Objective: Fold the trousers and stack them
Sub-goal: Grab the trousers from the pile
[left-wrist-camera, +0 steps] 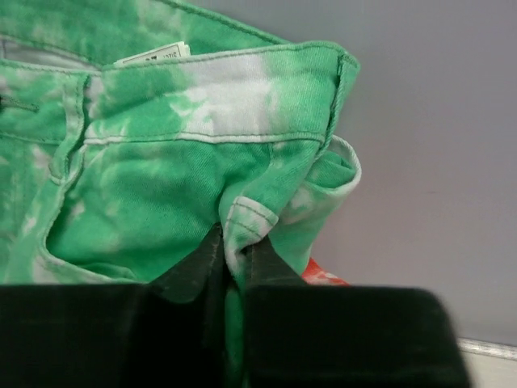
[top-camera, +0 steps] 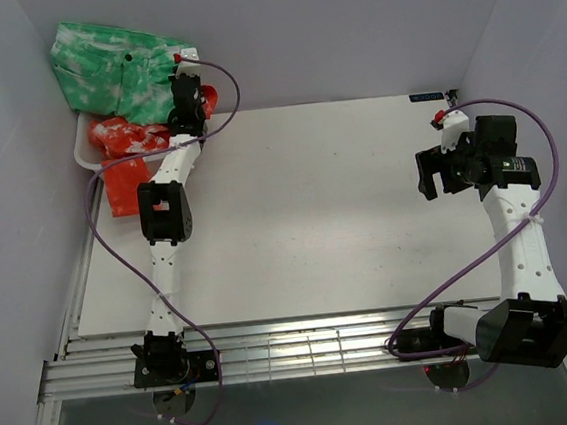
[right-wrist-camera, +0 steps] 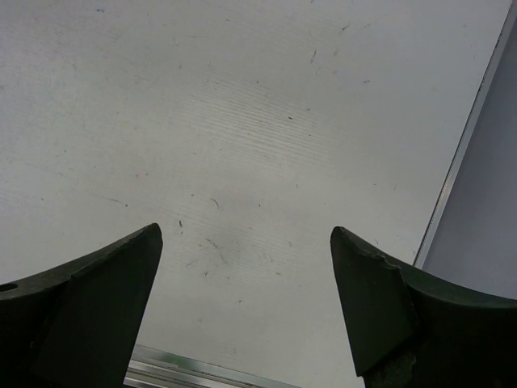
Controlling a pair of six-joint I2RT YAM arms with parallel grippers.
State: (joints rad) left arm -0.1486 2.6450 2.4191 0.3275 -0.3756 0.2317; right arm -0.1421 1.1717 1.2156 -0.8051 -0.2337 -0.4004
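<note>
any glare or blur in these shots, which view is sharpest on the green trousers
Top external: glare on the metal rails. Left wrist: trousers crisp, stitching clear, left gripper dark and soft. Right wrist: table scratches sharp, right gripper underexposed.

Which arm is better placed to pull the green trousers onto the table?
Left. The left claw pinches a fold of the green trousers in the far-left corner; the right claw hangs open over the table, far from them.
</note>
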